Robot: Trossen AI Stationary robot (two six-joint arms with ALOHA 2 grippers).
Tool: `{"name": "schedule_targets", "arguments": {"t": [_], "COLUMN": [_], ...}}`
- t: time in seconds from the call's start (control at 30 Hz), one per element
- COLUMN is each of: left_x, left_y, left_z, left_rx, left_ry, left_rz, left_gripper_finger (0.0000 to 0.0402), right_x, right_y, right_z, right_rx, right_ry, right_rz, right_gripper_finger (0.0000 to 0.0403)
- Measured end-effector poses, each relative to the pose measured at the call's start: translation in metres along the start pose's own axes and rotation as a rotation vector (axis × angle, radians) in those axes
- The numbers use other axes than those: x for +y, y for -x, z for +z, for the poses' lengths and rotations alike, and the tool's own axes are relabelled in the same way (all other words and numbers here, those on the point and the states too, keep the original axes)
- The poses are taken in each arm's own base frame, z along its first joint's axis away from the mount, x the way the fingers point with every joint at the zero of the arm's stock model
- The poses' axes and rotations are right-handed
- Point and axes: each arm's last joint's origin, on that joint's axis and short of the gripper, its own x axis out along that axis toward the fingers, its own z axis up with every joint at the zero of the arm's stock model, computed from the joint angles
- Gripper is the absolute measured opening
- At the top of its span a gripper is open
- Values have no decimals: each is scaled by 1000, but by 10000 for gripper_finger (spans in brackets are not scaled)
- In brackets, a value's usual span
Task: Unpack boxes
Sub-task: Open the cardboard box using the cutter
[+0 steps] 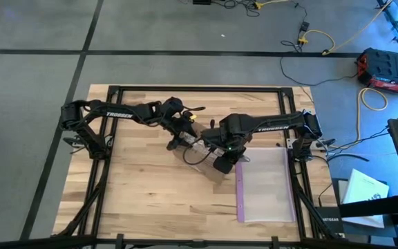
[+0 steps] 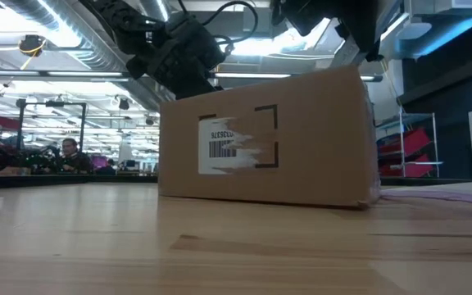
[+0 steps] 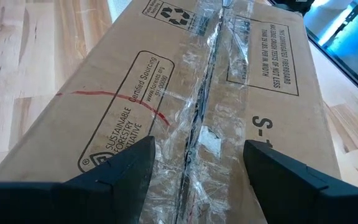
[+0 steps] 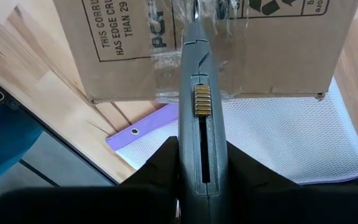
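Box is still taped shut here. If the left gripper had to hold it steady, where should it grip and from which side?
Probably across the box top, from above, near the end away from the knife. The left gripper already hangs open there, its fingers astride the taped seam. The right gripper holds the knife at the seam's other end.

We record a plain brown cardboard box (image 3: 166,93) with black printed lettering and a recycling symbol, one thin red line across its top, and glossy clear tape (image 3: 197,124) along the centre seam. On its side we note a white barcode label (image 2: 224,147), torn, inside black corner marks. The knife-like tool (image 4: 197,130) is grey with a brass-coloured ribbed slider. The bag (image 4: 278,137) is white mesh with a purple edge. The bench (image 1: 150,187) is pale wood in strips.
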Motion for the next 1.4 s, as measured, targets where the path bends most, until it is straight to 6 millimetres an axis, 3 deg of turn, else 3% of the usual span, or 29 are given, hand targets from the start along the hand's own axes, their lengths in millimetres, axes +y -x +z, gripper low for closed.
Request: {"name": "schedule_targets", "arguments": {"t": [0.9,1.4], "left_x": [23,27], "left_y": [19,22], "left_z": [-14,-17], "left_rx": [35,45], "left_ry": [-7,-22], "left_rz": [57,60], "left_gripper_finger": [237,237], "right_x": [0,-1], "right_y": [0,1], "right_z": [0,0], "right_rx": [-12,-12], "right_ry": [-26,-28], "right_rz": [-12,-13], "right_gripper_finger": [62,62]}}
